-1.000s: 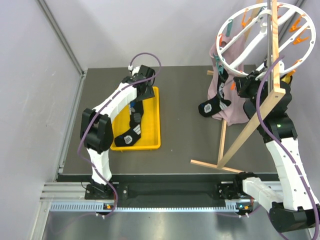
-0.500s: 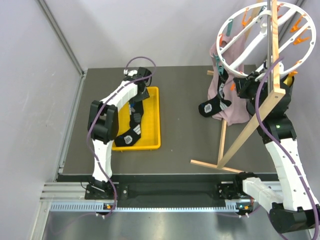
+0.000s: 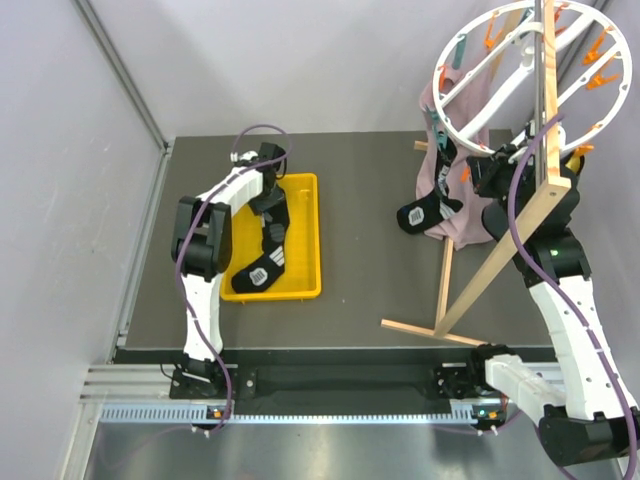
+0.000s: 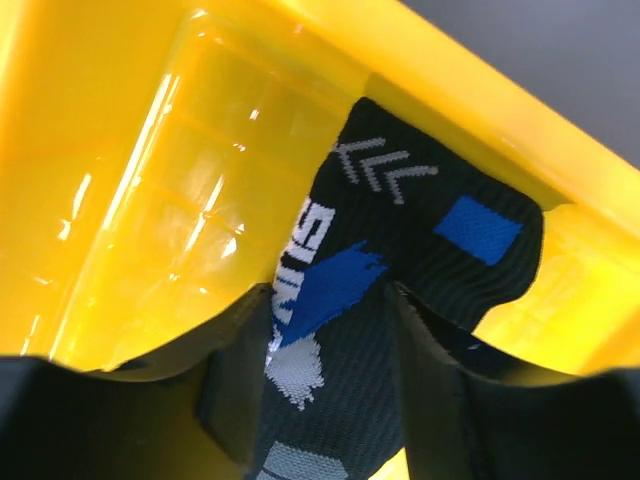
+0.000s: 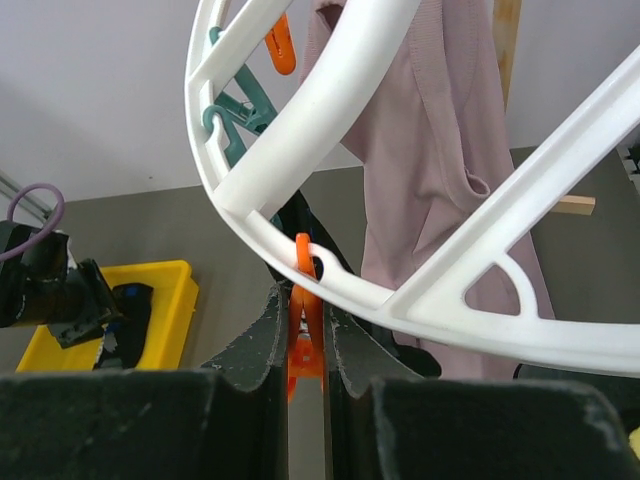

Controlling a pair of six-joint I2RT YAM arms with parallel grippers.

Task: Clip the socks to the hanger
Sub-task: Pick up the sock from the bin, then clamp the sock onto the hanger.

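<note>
One black sock [image 3: 268, 247] with grey and white patches lies lengthwise in the yellow tray [image 3: 308, 250]. My left gripper [image 3: 266, 192] is down at its far end. In the left wrist view the sock [image 4: 410, 230] runs between the two fingers of my left gripper [image 4: 325, 335], which stand open on either side of it. The other sock [image 3: 420, 212] hangs below the white ring of the hanger [image 3: 440, 100]. My right gripper [image 3: 490, 168] is shut on an orange clip [image 5: 305, 345] hanging from the ring [image 5: 330, 90].
A pink-mauve cloth [image 3: 465, 218] hangs from the hanger beside the hung sock. The light wooden frame [image 3: 500, 250] slants across the right side, its foot bars on the table. Mostly orange clips [image 5: 225, 115] sit along the ring's rim.
My left gripper has swung left and come down into the tray over the sock's far end, its jaws narrowing. The right arm has stayed where it was.
</note>
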